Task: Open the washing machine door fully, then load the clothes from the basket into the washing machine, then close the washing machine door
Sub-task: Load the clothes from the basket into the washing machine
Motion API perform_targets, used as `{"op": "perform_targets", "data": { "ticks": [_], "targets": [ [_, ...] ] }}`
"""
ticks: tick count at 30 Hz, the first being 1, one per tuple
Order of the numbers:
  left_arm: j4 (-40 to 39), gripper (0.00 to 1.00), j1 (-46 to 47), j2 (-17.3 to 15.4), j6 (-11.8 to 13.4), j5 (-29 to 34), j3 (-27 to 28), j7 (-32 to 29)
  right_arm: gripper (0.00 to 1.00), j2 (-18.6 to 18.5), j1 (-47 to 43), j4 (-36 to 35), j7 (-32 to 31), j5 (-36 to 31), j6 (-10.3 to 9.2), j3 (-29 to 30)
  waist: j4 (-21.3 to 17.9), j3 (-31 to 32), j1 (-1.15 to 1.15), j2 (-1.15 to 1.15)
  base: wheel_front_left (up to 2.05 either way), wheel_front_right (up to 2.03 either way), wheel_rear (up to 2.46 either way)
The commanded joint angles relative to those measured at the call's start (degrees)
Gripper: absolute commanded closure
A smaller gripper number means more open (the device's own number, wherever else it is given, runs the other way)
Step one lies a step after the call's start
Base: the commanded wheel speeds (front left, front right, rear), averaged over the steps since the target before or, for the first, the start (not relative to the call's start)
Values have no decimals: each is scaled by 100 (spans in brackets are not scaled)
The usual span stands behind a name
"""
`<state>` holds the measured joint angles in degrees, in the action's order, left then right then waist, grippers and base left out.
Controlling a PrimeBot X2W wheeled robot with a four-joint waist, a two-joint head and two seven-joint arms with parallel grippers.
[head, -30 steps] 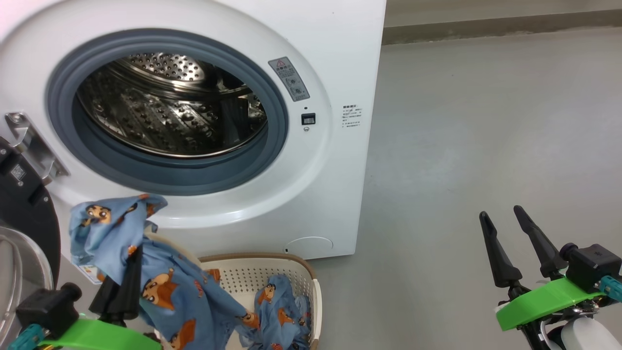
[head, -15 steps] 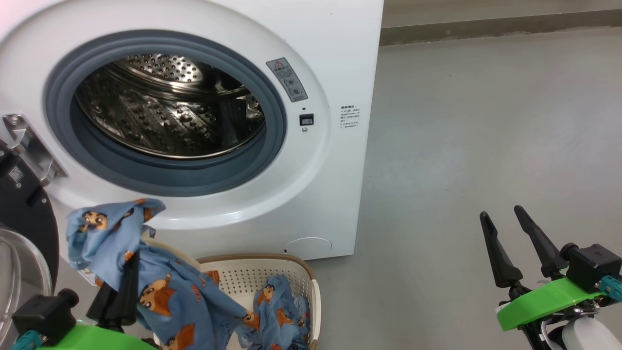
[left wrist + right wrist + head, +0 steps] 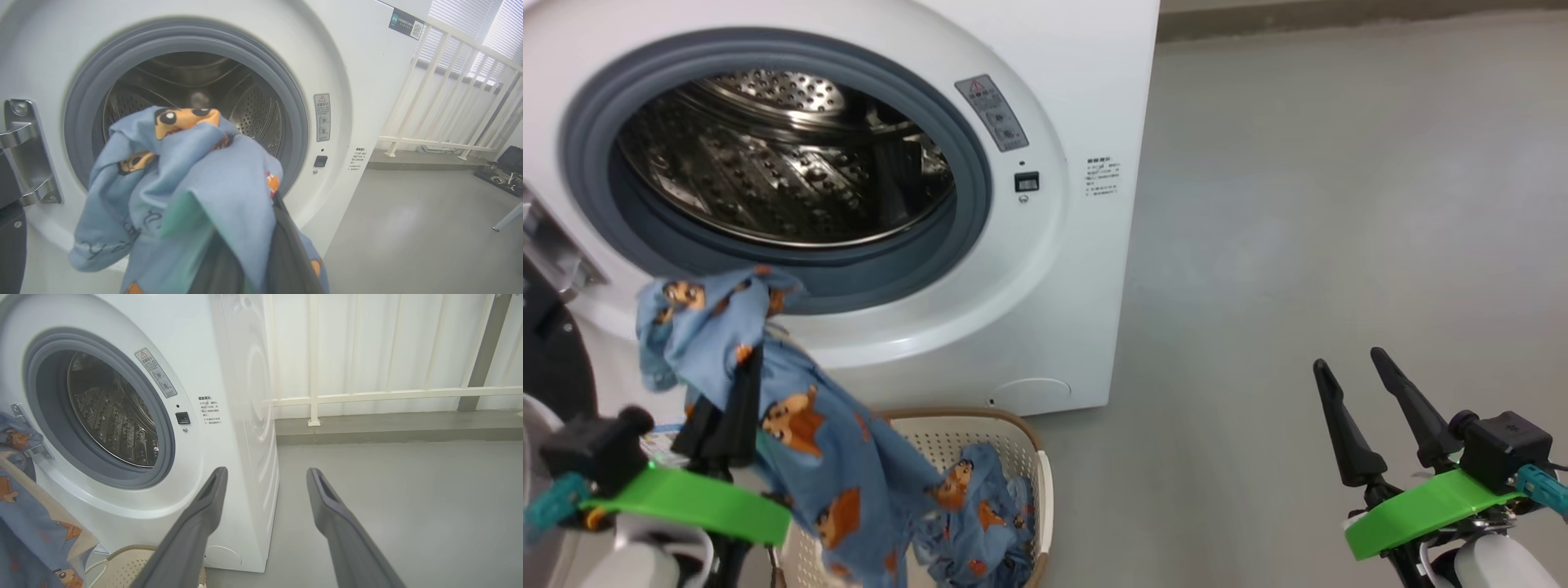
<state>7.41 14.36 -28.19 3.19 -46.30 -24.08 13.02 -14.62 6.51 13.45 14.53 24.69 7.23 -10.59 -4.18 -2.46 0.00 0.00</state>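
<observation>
at the 7 o'clock edge of the drum (image 3: 768, 188) mouth, in the head view, the left claw (image 3: 737, 384) was clamped on a bunched fold of the clothes (image 3: 833, 441). the light blue cartoon-print fabric flopped over its fingertips just below the grey gasket (image 3: 968, 196). from there a long tail of cloth sloped down toward 4 o'clock into the basket (image 3: 964, 414), which sat on the floor (image 3: 1298, 204) at 6 o'clock of the washing machine (image 3: 1078, 98). it met a heap of the same print there, and i could not tell whether this was one garment or two.

the washing machine door (image 3: 551, 367) stood swung out at 9 o'clock, close beside the left arm. the right claw (image 3: 1347, 362) hung at 4 o'clock with its fingers spread and nothing between them, well apart from the machine.

the trailing tail looked like the main risk. if the claw went into the drum, the cloth could have dragged over the basket rim and tipped or pulled the light basket. it could also have hauled up the heap and dropped it on the floor. a shallow reach might have left fabric draped across the gasket, where the door would later pinch it. the grip sat on a loose fold, so the cloth might have slid free short of the drum. the arm could also have nudged the door.
</observation>
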Motion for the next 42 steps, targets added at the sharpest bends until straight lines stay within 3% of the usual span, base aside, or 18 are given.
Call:
{"op": "perform_targets", "data": {
  "ticks": [1, 7, 12, 17, 28, 37, 42],
  "targets": [
    [-23, 100, 375, -186, -39, 39, 219, -1, 0, -72, 195, -156, 47, -53, 25, -83, -98, -151, 0, 0, 0, 0, 0],
    [758, 100, 1268, -175, -358, 62, 268, -4, 0, 129, 364, -296, 47, -238, 25, -44, -342, -682, 0, 0, 0, 0, 0],
    [1722, 100, 2224, -149, -785, 114, 309, 84, 0, 386, 509, -493, 47, -488, 25, 30, -590, -1303, 0, 0, 0, 0, 0],
    [2390, 100, 2998, -148, -978, 255, 306, 160, 0, 640, 620, -696, 47, -653, 25, 96, -755, -1802, 0, 0, 0, 0, 0],
    [3374, 100, 4663, -441, -1066, 128, -51, 192, 0, 984, 765, -1185, 47, -1086, 25, 145, -995, -3018, 0, 0, 0, 0, 0],
    [3698, 100, 5474, -872, -1067, -183, -537, 195, 0, 1119, 734, -1412, 47, -1259, 25, 132, -1223, -3630, 0, 0, 0, 0, 0],
    [3735, 100, 5954, -1096, -1067, -271, -522, 196, 0, 1159, 664, -1516, 47, -1275, 25, 120, -1369, -3916, 0, 0, 0, 0, 0]
  ]
}}
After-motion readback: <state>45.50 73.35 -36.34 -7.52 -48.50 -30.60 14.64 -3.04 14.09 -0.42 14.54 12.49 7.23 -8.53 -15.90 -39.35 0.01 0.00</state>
